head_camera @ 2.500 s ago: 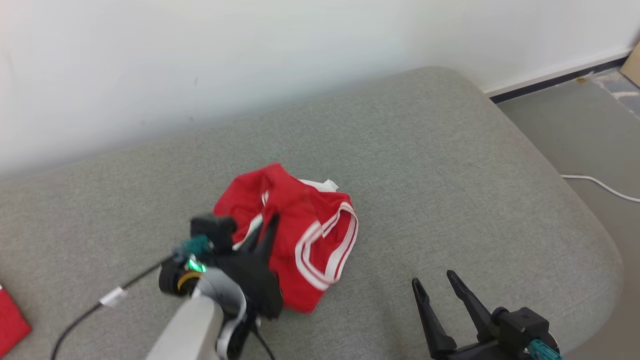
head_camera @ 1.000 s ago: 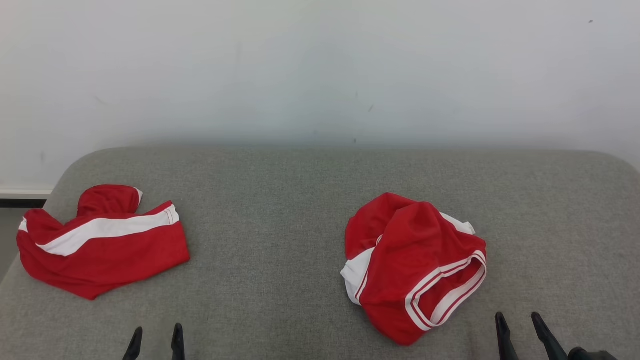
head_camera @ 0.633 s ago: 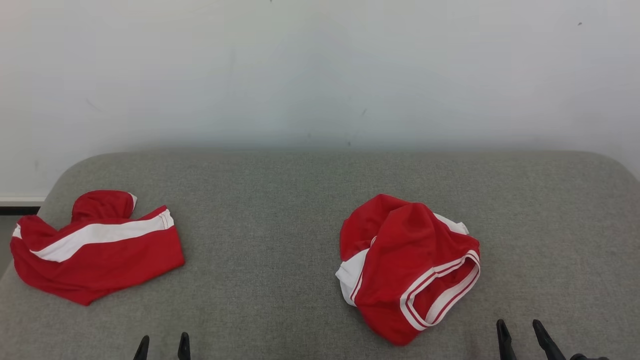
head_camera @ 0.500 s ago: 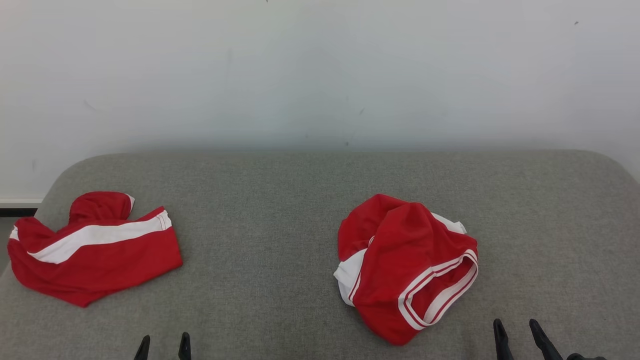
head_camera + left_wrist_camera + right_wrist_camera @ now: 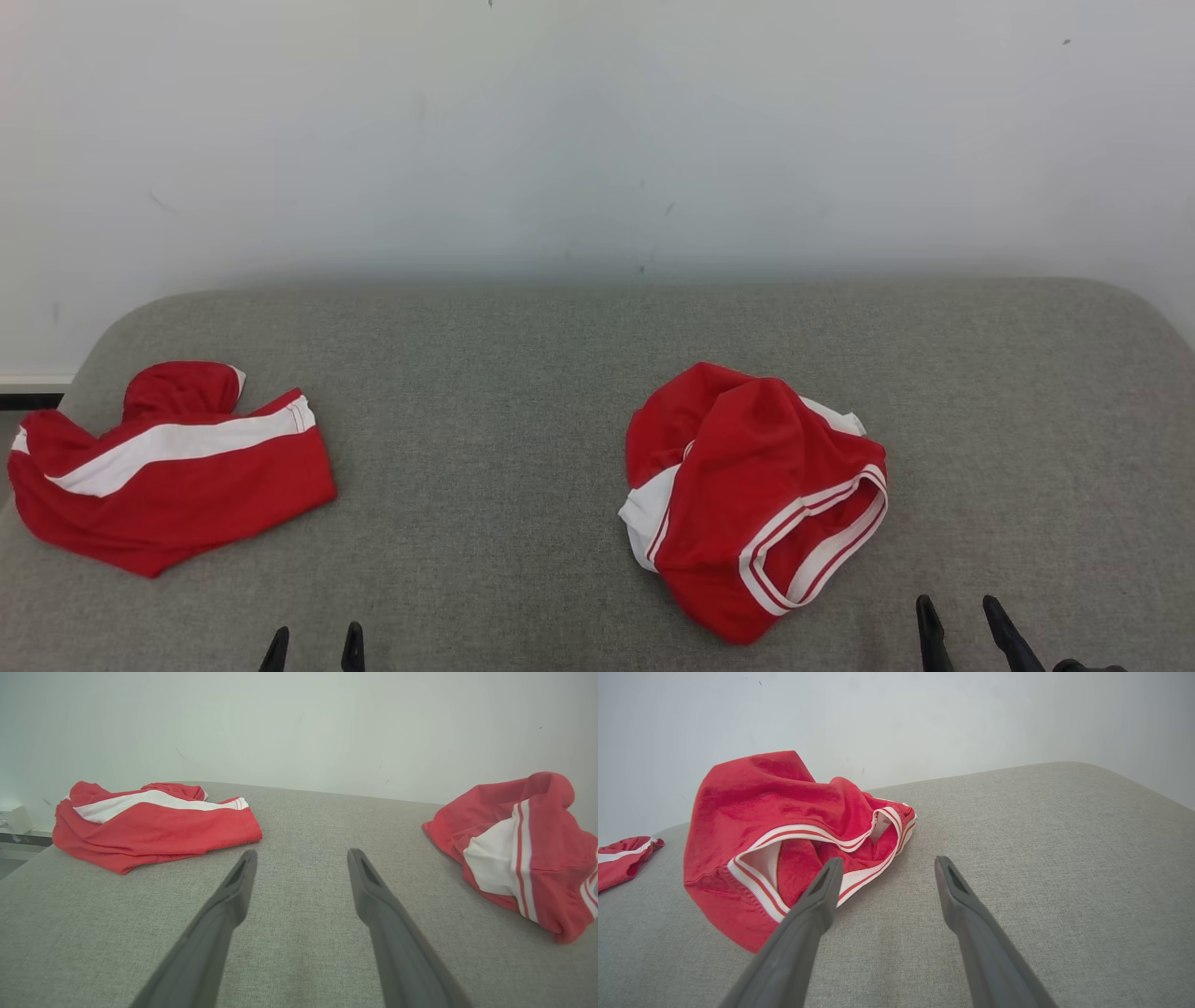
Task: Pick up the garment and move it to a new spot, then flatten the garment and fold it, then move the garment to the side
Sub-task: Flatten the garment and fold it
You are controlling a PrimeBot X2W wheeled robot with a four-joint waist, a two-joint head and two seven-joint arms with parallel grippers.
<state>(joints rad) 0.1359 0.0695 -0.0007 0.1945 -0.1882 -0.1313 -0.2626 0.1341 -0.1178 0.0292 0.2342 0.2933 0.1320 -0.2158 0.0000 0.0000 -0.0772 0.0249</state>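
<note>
Crumpled red garment (image 5: 756, 495) with white trim sits bunched on the grey cushion (image 5: 485, 373), right of centre, nothing touching it. The left jaws and right jaws are both spread wide and empty, tips low over the cushion's near edge, with the right jaws near the garment's striped hem. A second red garment (image 5: 168, 476) lies flatter at far left, well apart.

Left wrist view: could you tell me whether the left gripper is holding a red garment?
No, the left gripper is open over bare grey cushion, with the flat garment and the crumpled garment lying apart from it.
</note>
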